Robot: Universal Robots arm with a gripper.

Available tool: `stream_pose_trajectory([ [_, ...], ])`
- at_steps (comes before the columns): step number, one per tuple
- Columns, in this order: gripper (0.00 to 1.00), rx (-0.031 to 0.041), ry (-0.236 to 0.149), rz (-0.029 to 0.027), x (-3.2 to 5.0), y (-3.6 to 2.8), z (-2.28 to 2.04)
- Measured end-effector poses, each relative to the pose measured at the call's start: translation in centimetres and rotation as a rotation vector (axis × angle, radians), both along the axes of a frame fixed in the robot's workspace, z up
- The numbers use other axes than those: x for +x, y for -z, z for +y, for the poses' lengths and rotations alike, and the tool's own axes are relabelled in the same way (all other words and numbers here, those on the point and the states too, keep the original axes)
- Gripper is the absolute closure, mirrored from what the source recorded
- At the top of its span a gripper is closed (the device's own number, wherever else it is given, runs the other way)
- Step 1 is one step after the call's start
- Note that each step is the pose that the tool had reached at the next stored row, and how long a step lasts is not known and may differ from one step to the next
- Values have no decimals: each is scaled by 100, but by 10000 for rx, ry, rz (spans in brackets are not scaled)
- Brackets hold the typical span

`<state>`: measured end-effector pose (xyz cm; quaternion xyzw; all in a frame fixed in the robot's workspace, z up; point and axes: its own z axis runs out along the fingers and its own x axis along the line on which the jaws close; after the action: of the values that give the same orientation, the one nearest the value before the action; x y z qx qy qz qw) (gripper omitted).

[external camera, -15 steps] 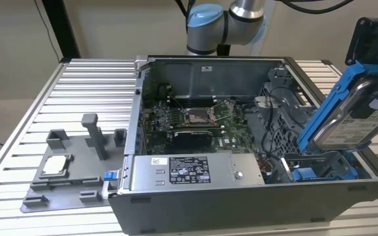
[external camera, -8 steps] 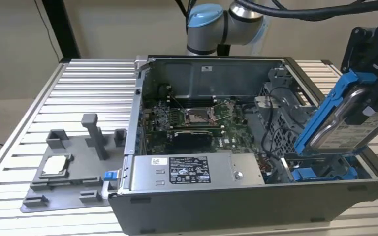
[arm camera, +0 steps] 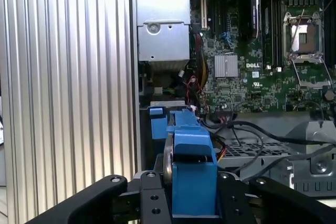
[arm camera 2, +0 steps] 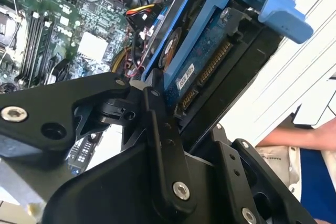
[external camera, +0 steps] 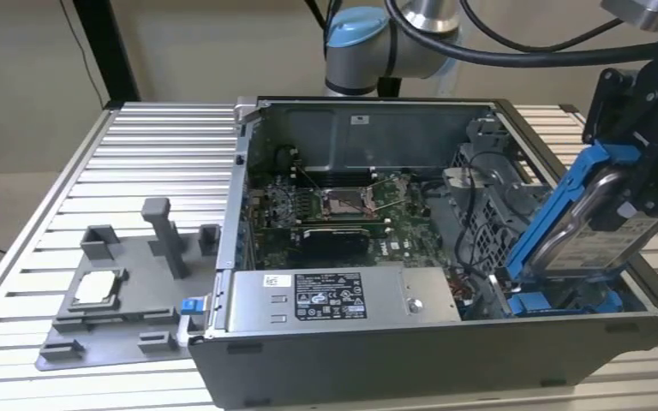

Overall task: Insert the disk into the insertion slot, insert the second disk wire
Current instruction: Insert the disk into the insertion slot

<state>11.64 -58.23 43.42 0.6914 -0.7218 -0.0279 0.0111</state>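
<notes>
The disk (external camera: 586, 231), silver-grey in a bright blue carrier, hangs tilted over the exterior view's right end of the open computer case. My gripper (external camera: 632, 201) is shut on its upper part. Its lower end dips toward the insertion slot (external camera: 558, 300), a bay with blue fittings beside the grey perforated cage (external camera: 500, 197). In both wrist views the black fingers clamp the disk (arm camera 2: 205, 61) (arm camera: 189, 140) from either side, my gripper (arm camera 2: 191, 116) (arm camera: 191, 198) shut around it. Black cables (arm camera: 252, 129) lie over the cage; which is the second disk wire I cannot tell.
A silver power supply box (external camera: 341, 295) sits along the case's near side, with the green motherboard (external camera: 329, 205) behind it. A grey fixture tray (external camera: 112, 291) holding a chip lies at the exterior view's left on the slatted table (external camera: 158, 154). A person's arm (arm camera 2: 310, 135) rests beyond the case.
</notes>
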Motion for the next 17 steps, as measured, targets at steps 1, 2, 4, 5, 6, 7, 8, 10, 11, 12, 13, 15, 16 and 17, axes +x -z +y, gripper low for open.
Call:
stream_pose_trajectory([
  [1, 100, -1, -1, 0, 0, 11, 0],
  [2, 100, -1, 0, 0, 0, 21, 0],
  [4, 100, -1, 0, 0, 0, 43, 0],
  [5, 100, -1, -1, 0, -1, 55, 0],
  [6, 100, -1, 0, 0, -5, 65, 0],
  [7, 100, -1, 0, 0, -7, 74, 0],
  [8, 100, -1, -1, 0, -8, 81, 0],
  [10, 100, 0, 0, 0, -11, 92, 0],
  [11, 100, 0, -1, 0, -12, 95, 0],
  [12, 100, 0, 0, 0, -14, 99, 0],
  [13, 100, 1, 0, 0, -15, 103, 0],
  [15, 100, 5, 0, 0, -18, 111, 0],
  [16, 100, 7, 0, 0, -18, 115, 0],
  [17, 100, 11, 0, 0, -19, 120, 0],
])
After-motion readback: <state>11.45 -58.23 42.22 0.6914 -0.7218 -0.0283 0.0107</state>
